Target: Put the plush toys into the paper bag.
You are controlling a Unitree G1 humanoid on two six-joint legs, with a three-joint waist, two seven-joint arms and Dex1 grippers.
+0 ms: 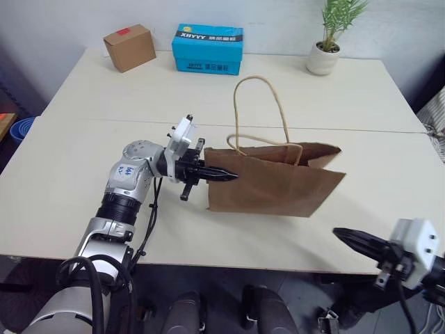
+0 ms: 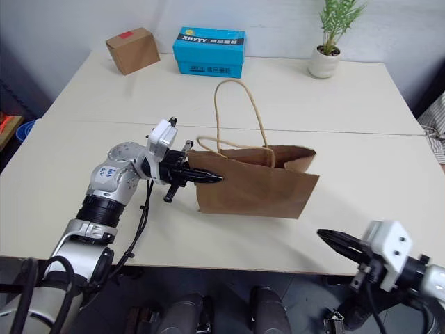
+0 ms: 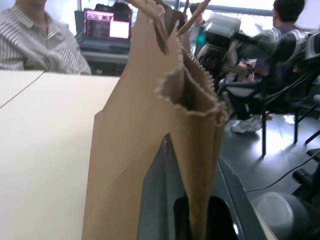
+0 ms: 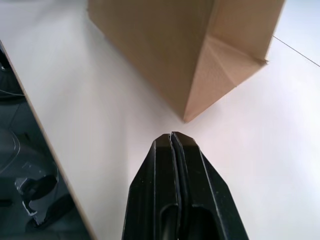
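The paper bag stands near the middle of the tabletop, a little toward its front edge, with its mouth turned upward and its closed bottom down toward the table. One tan cord handle stands up in a tall loop above it, while the other droops along the top fold. The left gripper reaches level across the table from the left and has its two black fingers closed on the bag's paper edge at the mouth; in the left wrist view the serrated rim of the bag rises straight out from between them. The right gripper reaches in over the front edge of the tabletop near its right end, clear of the bag, its fingers pressed together on nothing. Along the far edge sit a small cardboard box with a red sticker, a blue carton and a potted plant.
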